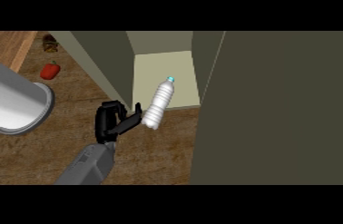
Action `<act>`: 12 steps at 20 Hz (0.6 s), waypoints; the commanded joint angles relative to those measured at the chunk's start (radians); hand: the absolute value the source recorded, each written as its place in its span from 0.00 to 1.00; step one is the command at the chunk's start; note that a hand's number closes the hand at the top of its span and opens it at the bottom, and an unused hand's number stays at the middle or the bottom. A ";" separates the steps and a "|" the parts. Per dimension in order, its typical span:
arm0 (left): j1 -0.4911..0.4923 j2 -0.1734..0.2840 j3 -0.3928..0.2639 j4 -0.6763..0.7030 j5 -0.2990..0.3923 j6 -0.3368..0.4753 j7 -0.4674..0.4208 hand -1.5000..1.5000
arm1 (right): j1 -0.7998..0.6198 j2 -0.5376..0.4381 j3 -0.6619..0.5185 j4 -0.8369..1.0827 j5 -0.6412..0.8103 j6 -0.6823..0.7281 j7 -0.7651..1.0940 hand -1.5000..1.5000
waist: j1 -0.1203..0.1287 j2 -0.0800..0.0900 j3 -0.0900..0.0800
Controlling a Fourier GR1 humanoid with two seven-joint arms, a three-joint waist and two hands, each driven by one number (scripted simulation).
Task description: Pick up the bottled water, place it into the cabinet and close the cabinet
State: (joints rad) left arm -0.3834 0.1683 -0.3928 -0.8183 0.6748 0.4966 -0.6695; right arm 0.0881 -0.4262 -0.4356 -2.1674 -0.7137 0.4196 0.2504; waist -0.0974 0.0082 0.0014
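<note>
The clear bottled water [159,102] with a blue cap lies tilted, cap pointing into the open cabinet [167,69]. Its upper part is over the pale cabinet floor and its base hangs past the cabinet's front edge. My left hand [110,121] is just left of the base, with bent fingers [130,124] reaching to the bottle's lower end and not curled round it. The cabinet's door [268,105] stands open as a big dark panel on the right. My right hand does not show in the head view.
A large grey round pot [23,103] sits at the left edge. A red pepper [50,70] and a brown item [50,42] lie behind it on the wooden counter [147,159]. The cabinet's left wall [100,69] stands just behind my hand.
</note>
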 commanded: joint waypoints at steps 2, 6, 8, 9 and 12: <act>-0.143 -0.114 -0.051 -0.079 0.005 -0.149 -0.013 1.00 | 0.037 -0.001 0.002 -0.059 -0.015 0.009 0.020 1.00 | 0.015 -0.011 -0.004; -0.094 -0.135 -0.074 -0.092 0.021 -0.254 -0.017 1.00 | 0.095 -0.021 -0.032 -0.153 -0.078 -0.005 0.075 1.00 | 0.046 -0.014 -0.003; -0.062 -0.096 -0.065 -0.110 0.032 -0.347 -0.033 1.00 | 0.166 0.016 -0.019 -0.226 -0.096 0.007 0.090 1.00 | 0.064 -0.014 -0.003; -0.093 -0.101 -0.056 -0.115 0.045 -0.359 0.010 1.00 | 0.145 -0.007 -0.015 -0.242 -0.126 -0.010 0.120 1.00 | 0.072 -0.012 -0.003; 0.048 -0.084 -0.102 -0.202 0.006 -0.380 -0.034 1.00 | 0.186 0.043 0.005 -0.339 -0.107 -0.030 0.131 1.00 | 0.086 -0.013 -0.002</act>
State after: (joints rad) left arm -0.4018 0.0704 -0.4704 -0.9653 0.6935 0.1990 -0.6835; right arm 0.2154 -0.4247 -0.4441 -2.3209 -0.7947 0.4352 0.3268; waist -0.0290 -0.0044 -0.0009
